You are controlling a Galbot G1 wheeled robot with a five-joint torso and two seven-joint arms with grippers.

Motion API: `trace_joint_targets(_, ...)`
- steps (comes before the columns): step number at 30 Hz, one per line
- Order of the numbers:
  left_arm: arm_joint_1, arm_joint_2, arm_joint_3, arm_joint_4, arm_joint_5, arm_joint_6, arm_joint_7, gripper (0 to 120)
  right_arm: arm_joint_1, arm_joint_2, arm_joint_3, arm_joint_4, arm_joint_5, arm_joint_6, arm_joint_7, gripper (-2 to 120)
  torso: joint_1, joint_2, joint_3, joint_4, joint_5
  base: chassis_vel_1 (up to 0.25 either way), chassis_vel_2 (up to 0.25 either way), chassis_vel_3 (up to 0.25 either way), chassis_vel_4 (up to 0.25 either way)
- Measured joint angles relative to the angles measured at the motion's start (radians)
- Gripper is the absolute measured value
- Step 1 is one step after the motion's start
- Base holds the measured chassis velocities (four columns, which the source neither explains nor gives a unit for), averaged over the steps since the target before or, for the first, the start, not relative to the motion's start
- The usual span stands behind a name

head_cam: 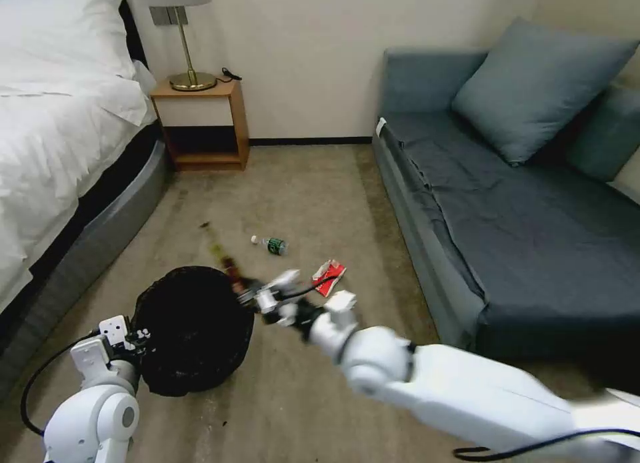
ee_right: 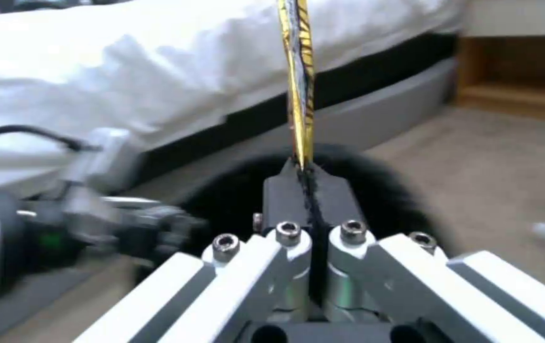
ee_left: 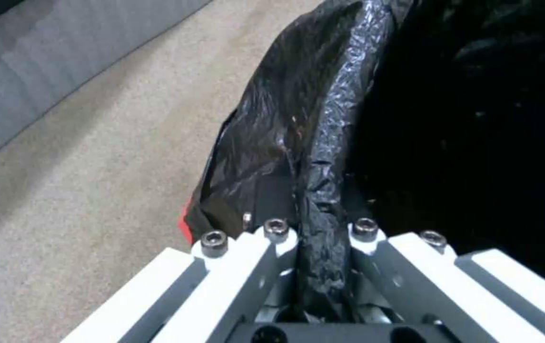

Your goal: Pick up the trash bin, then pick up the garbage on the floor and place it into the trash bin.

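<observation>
While the right gripper [ee_right: 304, 178] is clamped on one end of the long yellow-black wrapper [ee_right: 300, 81], it should come fully over the opening of the trash bin [head_cam: 193, 329] before letting go. That arm reaches across to the bin's rim; the left gripper [ee_left: 320, 247], low beside it, pinches the black liner edge.

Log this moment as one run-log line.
left gripper: shut on trash bin rim | right gripper: shut on yellow-black wrapper beside bin | bottle, red-and-white packet: on floor
</observation>
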Motion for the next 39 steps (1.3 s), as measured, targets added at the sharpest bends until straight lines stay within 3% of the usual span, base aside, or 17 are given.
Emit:
trace_joint_targets(3, 0.0, -0.005, 0.001, -0.009, 0.0, 0.002, 0.0, 3, 0.026, 0.101, -0.059, -0.088, -0.01, 0.014, 0.014, 0, 0.0, 0.0, 0.0, 0.0001, -0.0001, 0.0, 0.0, 0.0, 0.0)
trace_joint_targets(7, 0.0, -0.005, 0.0, -0.016, -0.002, 0.003, 0.0, 3, 0.042, 0.153, -0.108, -0.186, -0.04, 0.039, 0.017, 0, 0.0, 0.0, 0.0, -0.0002, 0.0, 0.0, 0.0, 0.0, 0.0)
trace_joint_targets(15, 0.003, -0.002, -0.003, -0.019, -0.005, 0.003, 0.0, 3, 0.053, 0.165, -0.154, -0.261, -0.085, 0.056, 0.028, 0, 0.0, 0.0, 0.0, -0.0002, 0.0001, 0.0, 0.0, 0.0, 0.0)
trace_joint_targets(20, 0.003, -0.001, -0.002, -0.019, -0.006, 0.003, 0.0, 3, 0.054, 0.148, -0.155, -0.253, -0.092, 0.045, 0.028, 15, 0.0, 0.0, 0.0, -0.0003, 0.0002, 0.0, 0.0, 0.0, 0.0)
trace_joint_targets(22, 0.003, 0.002, -0.003, -0.019, -0.007, 0.003, 0.0, 3, 0.051, 0.138, -0.154, -0.243, -0.095, 0.04, 0.028, 26, 0.0, 0.0, 0.0, -0.0003, 0.0002, 0.0, 0.0, 0.0, 0.0)
trace_joint_targets(28, 0.003, 0.003, -0.004, -0.019, -0.008, 0.003, 0.001, 3, 0.048, 0.135, -0.149, -0.234, -0.101, 0.038, 0.028, 41, 0.0, 0.0, 0.0, -0.0003, 0.0003, 0.0, 0.0, 0.0, 0.0)
trace_joint_targets(30, 0.003, 0.006, -0.015, -0.018, -0.014, 0.002, 0.001, 3, 0.044, 0.123, -0.1, -0.193, -0.113, 0.027, 0.039, 56, 0.0, 0.0, 0.0, -0.0001, 0.0003, 0.0, 0.0, 0.0, 0.0)
trace_joint_targets(32, 0.003, 0.007, -0.021, -0.017, -0.014, 0.001, 0.001, 3, 0.044, 0.113, -0.076, -0.176, -0.115, 0.019, 0.042, 58, 0.0, 0.0, 0.0, -0.0001, 0.0004, 0.0, 0.0, 0.0, 0.0)
trace_joint_targets(34, -0.001, 0.011, -0.037, -0.011, -0.014, -0.002, 0.001, 3, 0.043, 0.083, -0.016, -0.13, -0.124, -0.01, 0.053, 68, 0.0, 0.0, 0.0, 0.0001, 0.0004, 0.0, 0.0, 0.0, 0.0)
trace_joint_targets(36, -0.002, 0.011, -0.041, -0.01, -0.014, -0.002, 0.001, 3, 0.041, 0.069, 0.004, -0.114, -0.127, -0.021, 0.056, 70, 0.0, 0.0, 0.0, 0.0001, 0.0004, 0.0, 0.0, 0.0, 0.0)
trace_joint_targets(38, -0.008, 0.013, -0.062, -0.007, -0.02, -0.004, 0.001, 3, 0.026, -0.003, 0.074, -0.062, -0.142, -0.051, 0.068, 82, 0.0, 0.0, 0.0, 0.0002, 0.0003, 0.0, 0.0, 0.0, 0.0)
trace_joint_targets(39, -0.016, 0.014, -0.082, -0.006, -0.029, -0.004, -0.001, 3, -0.007, -0.079, 0.129, -0.02, -0.162, -0.067, 0.071, 88, 0.0, 0.0, 0.0, -0.0002, 0.0004, 0.0, 0.0, 0.0, 0.0)
